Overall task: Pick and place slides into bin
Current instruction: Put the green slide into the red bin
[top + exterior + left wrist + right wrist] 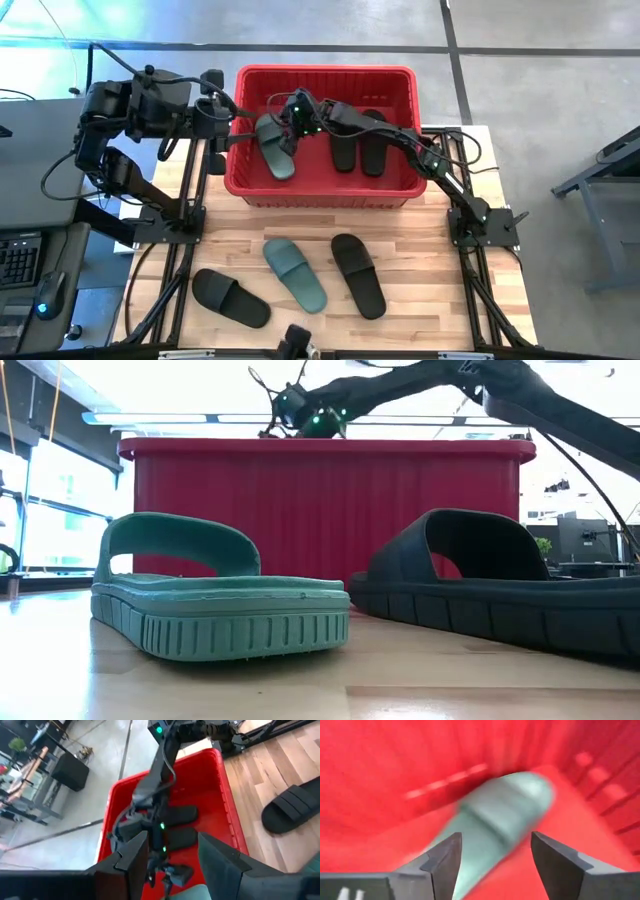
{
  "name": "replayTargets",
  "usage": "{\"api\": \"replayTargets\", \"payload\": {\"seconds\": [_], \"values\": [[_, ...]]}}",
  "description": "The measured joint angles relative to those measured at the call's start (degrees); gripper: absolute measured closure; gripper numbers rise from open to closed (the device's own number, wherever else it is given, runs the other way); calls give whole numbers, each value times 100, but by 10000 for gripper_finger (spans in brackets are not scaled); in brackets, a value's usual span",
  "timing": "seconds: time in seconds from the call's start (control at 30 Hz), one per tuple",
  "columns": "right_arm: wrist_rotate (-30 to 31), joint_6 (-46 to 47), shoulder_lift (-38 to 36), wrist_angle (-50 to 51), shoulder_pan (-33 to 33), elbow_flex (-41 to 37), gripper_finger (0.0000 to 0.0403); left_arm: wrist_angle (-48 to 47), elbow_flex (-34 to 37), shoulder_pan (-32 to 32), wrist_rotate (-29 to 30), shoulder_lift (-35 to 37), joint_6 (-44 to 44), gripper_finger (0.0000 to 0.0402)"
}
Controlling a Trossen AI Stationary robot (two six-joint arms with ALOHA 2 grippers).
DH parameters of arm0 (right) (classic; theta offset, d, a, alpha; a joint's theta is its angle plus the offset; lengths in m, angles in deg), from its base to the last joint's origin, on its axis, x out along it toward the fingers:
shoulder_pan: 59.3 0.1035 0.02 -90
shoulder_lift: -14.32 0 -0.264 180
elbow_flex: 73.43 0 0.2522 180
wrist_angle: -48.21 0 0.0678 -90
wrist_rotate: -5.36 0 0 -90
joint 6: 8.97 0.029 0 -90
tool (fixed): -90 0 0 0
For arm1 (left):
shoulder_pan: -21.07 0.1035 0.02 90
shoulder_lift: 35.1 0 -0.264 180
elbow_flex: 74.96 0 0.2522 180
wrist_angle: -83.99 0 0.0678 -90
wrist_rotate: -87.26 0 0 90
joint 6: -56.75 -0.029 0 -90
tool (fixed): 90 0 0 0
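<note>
The red bin (325,190) stands at the table's far middle. In it lie a green slide (272,148) at the left and two black slides (343,145) (373,145) at the right. My right gripper (287,125) hangs open over the bin's left part, above the green slide (500,815), and holds nothing. My left gripper (225,125) is open and empty at the bin's left wall. On the table near the front lie a black slide (230,297), a green slide (295,273) and another black slide (358,275), all soles down.
The right arm (420,150) reaches across the bin from the table's right side. The arms' frames stand at the table's left (185,215) and right (480,220). Bare wood (430,270) lies to the right of the loose slides.
</note>
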Motion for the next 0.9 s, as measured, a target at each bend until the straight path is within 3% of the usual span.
{"api": "replayTargets", "payload": {"seconds": [0.17,0.4,0.6,0.9], "values": [[-1046,167,-319,659,221,-161,189,-441,0,0,-344,0,595,245],[-1207,-237,-800,1840,996,-122,210,-721,306,-255,-1075,23,1397,245],[-965,-571,-1248,2438,1829,-115,225,-740,866,-777,-964,20,1665,245],[-655,-884,-1371,2726,3053,-282,231,-741,1448,-1259,-43,22,2253,245]]}}
